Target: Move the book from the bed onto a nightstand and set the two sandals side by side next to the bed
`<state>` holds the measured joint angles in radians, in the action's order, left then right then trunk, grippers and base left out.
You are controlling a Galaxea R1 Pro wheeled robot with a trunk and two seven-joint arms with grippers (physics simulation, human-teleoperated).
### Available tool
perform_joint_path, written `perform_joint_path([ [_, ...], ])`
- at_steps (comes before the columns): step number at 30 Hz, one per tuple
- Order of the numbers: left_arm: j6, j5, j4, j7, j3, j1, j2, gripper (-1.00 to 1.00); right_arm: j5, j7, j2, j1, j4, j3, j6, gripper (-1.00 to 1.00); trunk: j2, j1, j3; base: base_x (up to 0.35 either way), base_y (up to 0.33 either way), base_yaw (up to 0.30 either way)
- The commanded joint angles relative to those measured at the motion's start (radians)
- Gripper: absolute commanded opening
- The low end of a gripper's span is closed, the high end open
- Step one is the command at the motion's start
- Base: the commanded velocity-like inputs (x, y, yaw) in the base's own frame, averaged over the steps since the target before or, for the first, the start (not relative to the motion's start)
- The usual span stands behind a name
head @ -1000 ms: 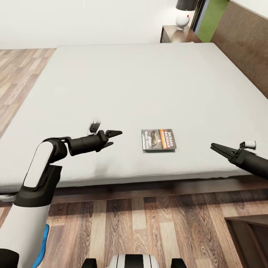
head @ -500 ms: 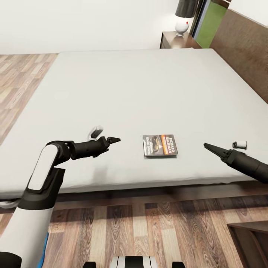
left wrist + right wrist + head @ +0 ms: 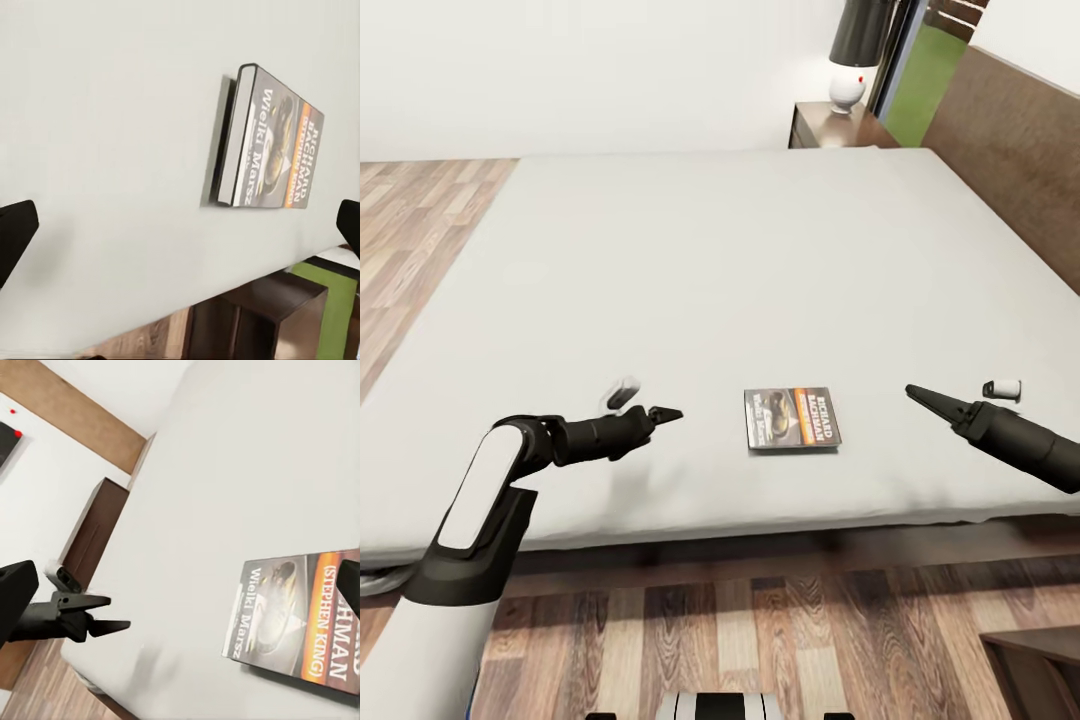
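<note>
Two claws of yours hover over bed [image 3: 710,250], both open, holding nothing: left claw [image 3: 663,414] lower left, right claw [image 3: 925,397] lower right, book [image 3: 792,418] flat between.

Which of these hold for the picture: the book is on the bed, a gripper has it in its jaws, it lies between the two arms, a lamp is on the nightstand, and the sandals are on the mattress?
1. The book lies flat on the bed. True.
2. The left gripper has the book clamped in its jaws. False: it hangs over bare mattress, apart from the book, and its jaws are open.
3. The book lies between the left gripper and the right gripper. True.
4. A lamp stands on the nightstand past the bed's far corner. True.
5. Two blue sandals lie on the mattress beside the book. False: the book is the only thing lying on it.
</note>
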<state>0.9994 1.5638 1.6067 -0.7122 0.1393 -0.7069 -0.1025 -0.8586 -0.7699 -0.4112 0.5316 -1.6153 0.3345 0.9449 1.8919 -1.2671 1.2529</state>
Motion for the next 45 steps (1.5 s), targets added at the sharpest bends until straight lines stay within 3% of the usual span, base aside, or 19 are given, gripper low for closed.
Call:
perform_joint_path([
  [1, 0.000, 0.010, 0.001, -0.011, 0.001, 0.004, 0.001, 1.00, 0.001, -0.003, 0.000, 0.001, 0.000, 0.001, 0.005, 1.00, 0.000, 0.000, -0.001, 0.036, 0.000, 0.000],
  [9, 0.000, 0.009, 0.001, -0.012, 0.004, 0.020, 0.010, 1.00, 0.002, 0.010, 0.000, 0.001, 0.000, -0.003, 0.005, 1.00, 0.000, 0.000, -0.014, 0.011, 0.000, 0.000],
  [15, 0.001, 0.009, 0.001, -0.011, 0.005, 0.021, 0.011, 1.00, 0.003, 0.090, 0.000, 0.001, 0.000, -0.048, 0.003, 1.00, 0.000, 0.000, -0.024, 0.001, 0.000, 0.000],
  [22, -0.001, 0.003, -0.002, -0.002, 0.013, 0.018, 0.021, 1.00, 0.002, 0.112, 0.000, 0.001, 0.000, -0.062, 0.002, 1.00, 0.000, 0.000, -0.035, 0.000, 0.000, 0.000],
  [23, -0.002, -0.007, -0.004, -0.001, 0.020, 0.015, 0.024, 1.00, 0.002, 0.113, -0.001, 0.001, 0.000, -0.063, 0.002, 1.00, 0.000, 0.000, -0.037, 0.000, 0.000, 0.000],
  [24, -0.002, -0.038, -0.006, 0.003, 0.032, 0.004, 0.027, 1.00, 0.003, 0.115, 0.000, 0.001, 0.000, -0.065, 0.002, 1.00, 0.000, 0.000, -0.039, 0.000, 0.000, 0.000],
  [25, -0.002, -0.038, -0.006, 0.003, 0.032, 0.004, 0.027, 1.00, 0.003, 0.115, 0.000, 0.001, 0.000, -0.065, 0.002, 1.00, 0.000, 0.000, -0.040, 0.000, 0.000, 0.000],
  [26, -0.003, -0.078, -0.009, 0.005, 0.039, -0.020, 0.029, 1.00, 0.003, 0.118, 0.000, 0.001, 0.000, -0.066, 0.001, 1.00, 0.000, 0.000, -0.042, 0.000, 0.000, 0.000],
  [29, -0.006, -0.127, -0.014, 0.008, 0.049, -0.076, 0.035, 1.00, 0.003, 0.121, 0.000, 0.001, 0.000, -0.068, 0.001, 1.00, 0.000, 0.000, -0.047, 0.000, 0.000, 0.000],
  [34, -0.012, -0.169, -0.084, 0.012, 0.075, -0.185, 0.047, 1.00, 0.002, 0.117, -0.001, 0.002, 0.000, -0.063, 0.003, 1.00, 0.000, 0.000, -0.055, 0.000, 0.000, 0.000],
  [38, -0.014, -0.204, -0.160, 0.048, 0.132, -0.236, 0.040, 1.00, 0.001, 0.112, -0.001, 0.001, 0.000, -0.060, 0.005, 1.00, 0.000, 0.000, -0.061, 0.000, 0.000, 0.000],
  [39, -0.014, -0.215, -0.169, 0.062, 0.136, -0.239, 0.039, 1.00, 0.001, 0.111, -0.002, 0.001, 0.000, -0.059, 0.005, 1.00, 0.000, 0.000, -0.063, 0.000, 0.000, 0.000],
  [40, -0.018, -0.258, -0.207, 0.124, 0.146, -0.246, 0.041, 1.00, 0.000, 0.100, -0.003, 0.001, 0.000, -0.059, 0.006, 1.00, 0.000, 0.000, -0.065, 0.000, 0.000, 0.000],
  [44, -0.042, -0.329, -0.290, 0.244, 0.152, -0.251, 0.045, 1.00, 0.000, 0.072, -0.008, 0.001, 0.000, -0.059, 0.007, 1.00, 0.000, 0.000, -0.071, 0.000, 0.000, 0.000],
  [45, -0.067, -0.363, -0.345, 0.322, 0.154, -0.253, 0.046, 1.00, 0.000, 0.063, -0.010, 0.001, 0.000, -0.059, 0.007, 1.00, 0.000, 0.000, -0.073, 0.000, 0.000, 0.000],
])
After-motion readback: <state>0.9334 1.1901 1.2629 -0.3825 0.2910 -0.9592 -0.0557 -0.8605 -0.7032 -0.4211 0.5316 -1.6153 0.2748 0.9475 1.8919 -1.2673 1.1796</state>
